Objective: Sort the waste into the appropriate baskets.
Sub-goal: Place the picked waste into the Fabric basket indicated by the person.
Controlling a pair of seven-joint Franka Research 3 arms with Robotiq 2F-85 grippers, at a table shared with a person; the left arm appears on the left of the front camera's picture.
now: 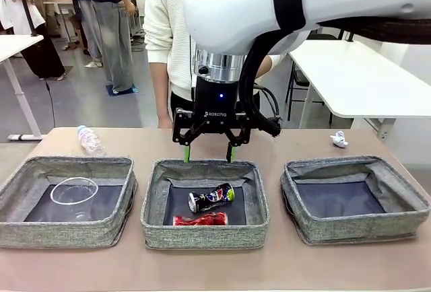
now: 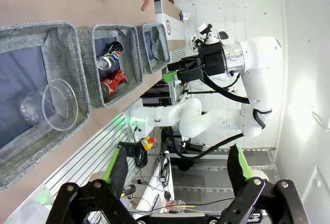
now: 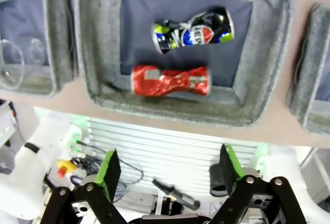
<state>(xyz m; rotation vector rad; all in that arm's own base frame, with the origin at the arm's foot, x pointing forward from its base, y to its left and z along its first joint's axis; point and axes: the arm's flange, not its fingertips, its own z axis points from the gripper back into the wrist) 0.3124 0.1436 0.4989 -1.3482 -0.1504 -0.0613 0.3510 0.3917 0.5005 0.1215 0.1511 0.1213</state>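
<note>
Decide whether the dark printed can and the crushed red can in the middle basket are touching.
Apart. The right wrist view shows bare basket floor between the dark printed can and crushed red can.

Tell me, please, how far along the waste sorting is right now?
Done: the clear cup lies in the left basket; the dark can and red can lie in the middle basket. In hand: nothing; the right tool hangs open above that basket. Left: the bottle and paper ball on the table.
</note>
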